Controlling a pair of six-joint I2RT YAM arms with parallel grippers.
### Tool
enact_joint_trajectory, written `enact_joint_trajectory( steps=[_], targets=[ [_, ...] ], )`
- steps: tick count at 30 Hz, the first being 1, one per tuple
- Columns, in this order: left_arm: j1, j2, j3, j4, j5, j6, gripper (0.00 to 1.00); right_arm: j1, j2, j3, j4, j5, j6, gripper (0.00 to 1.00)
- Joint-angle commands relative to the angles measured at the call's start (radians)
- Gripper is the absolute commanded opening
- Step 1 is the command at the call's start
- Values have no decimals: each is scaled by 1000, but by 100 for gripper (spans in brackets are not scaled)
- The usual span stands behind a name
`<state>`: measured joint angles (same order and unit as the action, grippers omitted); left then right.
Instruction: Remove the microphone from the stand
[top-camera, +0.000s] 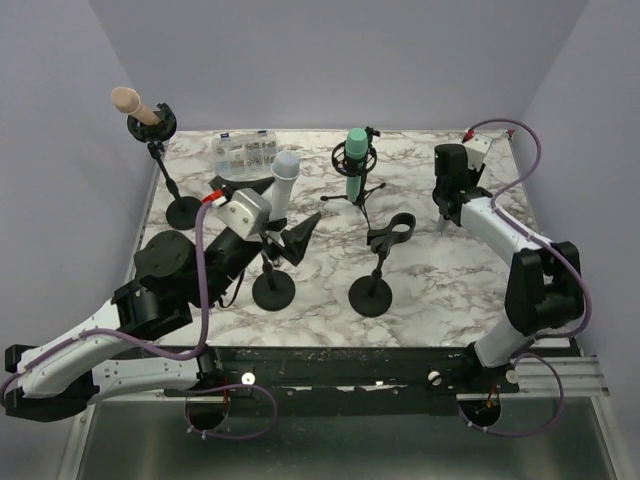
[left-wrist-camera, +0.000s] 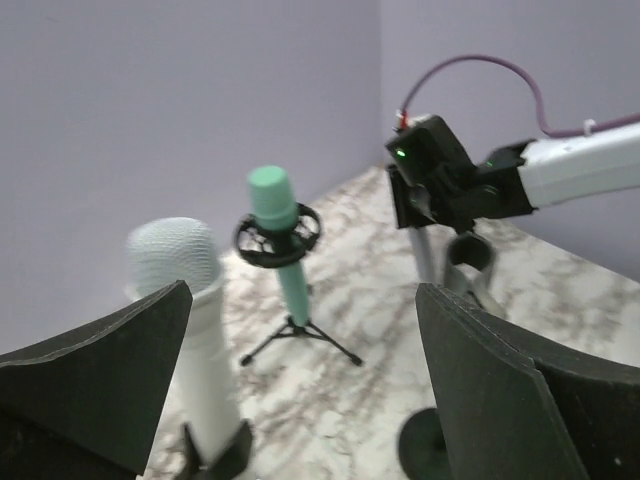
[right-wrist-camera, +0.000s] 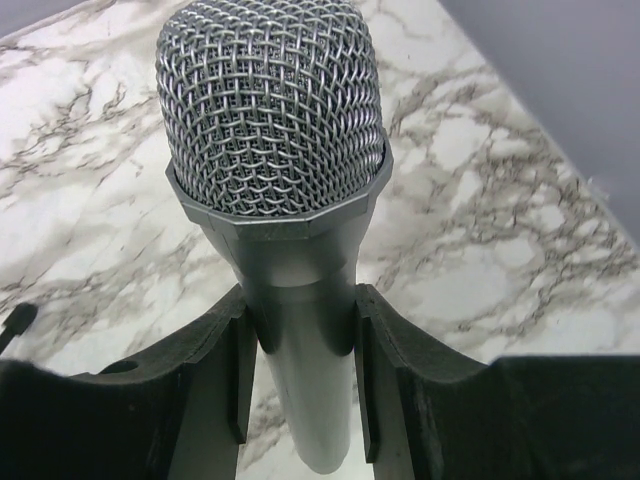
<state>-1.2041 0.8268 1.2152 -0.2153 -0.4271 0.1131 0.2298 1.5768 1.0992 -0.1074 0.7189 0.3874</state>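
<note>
Left of centre, my left gripper (left-wrist-camera: 302, 300) hangs wide apart and empty. The white microphone (left-wrist-camera: 180, 270) stands near upright in its stand (top-camera: 273, 290), just outside the jaws and nearest this arm. My right gripper (right-wrist-camera: 300, 340) is clamped on a silver microphone (right-wrist-camera: 270, 110).

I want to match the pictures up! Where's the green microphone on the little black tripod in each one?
Top external: green microphone, back middle of the white marble tabletop.
Left wrist: centre, upright.
Right wrist: not in it; only the silver mesh microphone.
Shared landmark: that marble tabletop.
</note>
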Motion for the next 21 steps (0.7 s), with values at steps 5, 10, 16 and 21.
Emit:
enact_joint_trajectory(
  steps=[5,10,16,21],
  targets=[
    [111,-170,-103,192,-212,267,99,-33,337,350,-93,-195,-257,1],
    [106,-320,-332,481,-361,469,98,-53,594,660,-236,-343,-286,1],
    [106,-407,-442,643,-347,548,99,-56,842,977,-349,-343,-329,1],
    [106,-373,-476,719,-369,632,99,-57,995,1182,-401,-347,-354,1]
  ],
)
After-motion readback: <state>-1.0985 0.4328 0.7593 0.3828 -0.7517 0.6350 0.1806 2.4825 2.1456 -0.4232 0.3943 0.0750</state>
